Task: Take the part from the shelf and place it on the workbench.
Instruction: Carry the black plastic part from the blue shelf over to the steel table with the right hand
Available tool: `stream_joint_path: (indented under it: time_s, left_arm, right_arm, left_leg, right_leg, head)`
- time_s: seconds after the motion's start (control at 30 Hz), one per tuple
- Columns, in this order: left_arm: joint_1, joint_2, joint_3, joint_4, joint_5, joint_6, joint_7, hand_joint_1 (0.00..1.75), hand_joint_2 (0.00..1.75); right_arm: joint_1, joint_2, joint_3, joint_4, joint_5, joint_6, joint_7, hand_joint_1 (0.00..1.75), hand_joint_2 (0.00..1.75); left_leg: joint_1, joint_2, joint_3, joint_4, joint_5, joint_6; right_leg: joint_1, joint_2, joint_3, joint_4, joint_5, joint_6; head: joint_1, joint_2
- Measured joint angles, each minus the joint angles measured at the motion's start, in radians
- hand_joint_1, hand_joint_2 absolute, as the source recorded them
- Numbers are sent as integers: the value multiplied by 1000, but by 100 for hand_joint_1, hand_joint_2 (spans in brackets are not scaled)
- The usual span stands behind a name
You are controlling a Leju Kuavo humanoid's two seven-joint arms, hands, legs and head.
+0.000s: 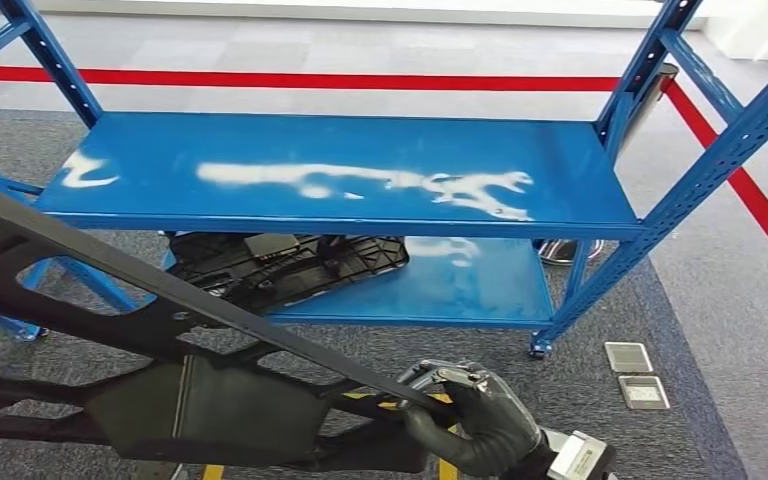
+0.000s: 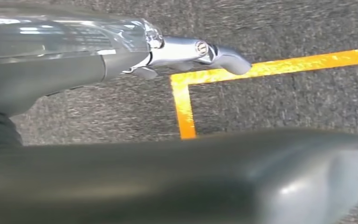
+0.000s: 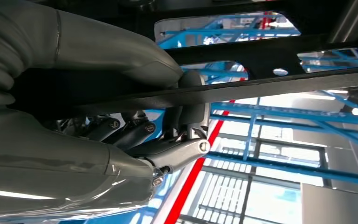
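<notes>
A large black frame-like part [image 1: 210, 400] fills the lower left of the head view, tilted, with a long bar running up to the left. My right hand [image 1: 480, 425] grips that part at its right end. In the right wrist view the fingers [image 3: 177, 151] and thumb wrap the part's black bar [image 3: 270, 88]. My left hand [image 2: 121, 51] hangs over the carpet with a finger [image 2: 228, 60] stretched out and nothing in it. A second black part [image 1: 285, 265] lies on the lower board of the blue shelf [image 1: 340, 175].
The shelf's upper board is bare and glossy. A red floor line [image 1: 310, 80] runs behind the shelf and down the right side. Two metal floor boxes [image 1: 628, 357] sit right of the shelf. Yellow tape [image 2: 185, 107] marks the carpet under my left hand.
</notes>
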Motion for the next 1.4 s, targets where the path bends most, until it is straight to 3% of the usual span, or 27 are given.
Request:
stream_joint_path:
  time_s: [0.03,0.1,0.17,0.23,0.27,0.3,0.37,0.4,0.43,0.47,0.5,0.57,0.63,0.67,0.73,0.77,0.8,0.87,0.93,0.97,1.0,1.03,1.1,1.17,1.23,1.3,1.4]
  left_arm:
    - [-1,0,1,0,1,0,-1,0,175]
    - [-4,0,1,0,2,0,-2,0,175]
    - [-8,0,2,0,-1,0,-1,0,175]
    - [-12,2,2,0,-3,0,3,0,175]
    - [-13,4,2,0,-4,-1,6,0,175]
    - [-14,5,2,0,-5,-2,7,0,175]
    - [-19,6,2,0,-3,-8,12,0,175]
    - [-22,6,3,0,0,-11,14,0,175]
    - [-24,6,3,0,3,-15,16,0,175]
    - [-26,6,4,0,6,-17,18,0,175]
    - [-27,6,5,0,9,-18,18,0,175]
    - [-34,6,8,0,16,-19,18,0,175]
    - [-43,6,10,0,24,-16,18,0,175]
    - [-46,6,12,0,27,-14,17,0,175]
    - [-42,6,17,0,29,-8,18,0,175]
    - [-37,6,20,0,30,-6,18,0,175]
    - [-34,6,22,0,30,-5,18,0,175]
    - [-32,6,25,0,33,-3,20,0,175]
    - [-29,7,28,0,37,-1,24,0,175]
    - [-26,7,30,0,39,0,25,0,175]
    - [-23,7,33,0,40,1,27,0,175]
    - [-22,7,34,0,41,2,27,0,175]
    - [-22,5,36,0,42,6,26,0,175]
    - [-24,4,37,0,43,9,25,0,175]
    - [-22,4,39,0,44,10,23,0,175]
    - [-21,4,41,0,45,11,21,0,175]
    - [-25,3,42,0,41,11,21,0,175]
  right_arm:
    - [-9,0,0,3,-4,5,-3,175,175]
    - [-24,0,0,5,-10,10,-9,175,175]
    - [-33,-1,0,5,-13,14,-13,175,175]
    - [-37,-3,0,6,-14,19,-14,175,175]
    - [-39,-4,0,6,-15,22,-14,175,175]
    - [-42,-4,0,6,-14,26,-14,175,175]
    - [-54,-6,0,9,-14,40,-13,175,175]
    - [-62,-7,0,13,-14,50,-13,175,175]
    - [-72,-8,0,18,-13,61,-11,175,175]
    - [-82,-10,0,24,-14,70,-10,175,175]
    - [-92,-11,0,30,-14,79,-8,175,175]
    - [-113,-13,0,40,-17,95,-5,175,175]
    - [-133,-16,0,49,-22,109,-3,175,175]
    - [-143,-17,0,53,-24,114,-2,175,175]
    - [-158,-17,2,60,-26,119,-2,175,175]
    - [-164,-17,3,63,-26,121,-2,175,175]
    - [-167,-18,4,66,-27,124,-2,175,175]
    - [-170,-20,5,73,-28,129,-1,175,175]
    - [-171,-23,7,82,-31,136,-1,175,175]
    - [-171,-23,9,87,-33,141,-1,175,175]
    - [-172,-24,10,92,-37,145,-1,175,175]
    - [-174,-24,11,95,-40,149,-1,175,175]
    - [-179,-24,14,99,-43,151,-1,175,175]
    - [-184,-24,17,103,-45,155,-1,175,175]
    - [-190,-24,22,106,-46,160,0,175,175]
    - [-195,-22,25,107,-49,165,0,175,175]
    - [-196,-20,29,113,-55,169,2,175,175]
  left_leg:
    - [-2,0,-14,6,8,0]
    - [-8,-1,-35,18,21,-3]
    - [-10,-1,-49,23,37,-13]
    - [-10,-3,-62,25,47,-24]
    - [-9,-5,-71,37,29,-31]
    - [-7,-7,-82,65,-7,-38]
    - [2,-9,-109,176,-108,-52]
    - [6,-9,-119,239,-141,-57]
    - [9,-9,-120,284,-152,-61]
    - [13,-9,-109,300,-140,-64]
    - [16,-7,-80,281,-111,-67]
    - [19,16,22,156,-67,-68]
    - [16,45,113,23,-78,-57]
    - [13,51,133,-12,-91,-48]
    - [10,37,129,-27,-92,-29]
    - [11,29,123,-27,-84,-21]
    - [12,21,116,-28,-76,-13]
    - [12,4,99,-27,-60,-4]
    - [8,-16,81,-23,-49,0]
    - [7,-27,74,-19,-46,0]
    - [5,-38,68,-15,-44,0]
    - [4,-48,65,-11,-43,0]
    - [3,-70,58,-3,-43,-3]
    - [6,-90,45,3,-41,-13]
    - [9,-105,35,5,-39,-25]
    - [9,-86,18,32,-59,-37]
    - [15,-39,-70,202,-141,-57]
  right_leg:
    - [6,1,52,-61,19,-9]
    - [16,0,152,-201,23,-28]
    - [23,-1,189,-270,10,-37]
    - [20,-3,175,-278,21,-43]
    - [17,-4,163,-280,32,-50]
    - [14,-6,149,-281,46,-55]
    - [13,-7,117,-280,71,-60]
    - [13,-9,101,-280,82,-59]
    - [13,-13,85,-278,93,-58]
    - [13,-18,70,-277,103,-57]
    - [12,-24,55,-274,112,-55]
    - [13,-38,34,-265,125,-47]
    - [15,-56,22,-253,134,-36]
    - [15,-67,19,-249,138,-30]
    - [12,-84,16,-247,146,-17]
    - [9,-75,12,-238,137,-11]
    - [7,-57,2,-212,115,-6]
    - [5,-15,-41,-101,40,0]
    - [6,-3,-79,14,-13,1]
    - [6,-1,-77,29,-14,1]
    - [7,3,-54,2,3,0]
    - [8,12,-17,-58,33,-4]
    - [8,55,59,-189,76,-17]
    - [8,81,87,-248,81,-26]
    - [8,63,88,-259,80,-30]
    - [2,38,91,-267,83,-36]
    - [-1,-6,91,-270,82,-41]
  head:
    - [0,0]
    - [-1,0]
    - [-2,0]
    - [-2,0]
    - [-2,0]
    - [-3,0]
    - [-3,0]
    - [-3,0]
    - [-3,0]
    - [-3,0]
    - [-3,0]
    - [-3,0]
    - [-4,0]
    - [-3,0]
    - [-3,0]
    - [-3,0]
    - [-3,0]
    - [-3,0]
    - [-3,0]
    - [-3,0]
    - [-3,0]
    - [-3,0]
    - [-3,0]
    - [-4,0]
    - [-4,0]
    - [-4,0]
    - [-6,0]
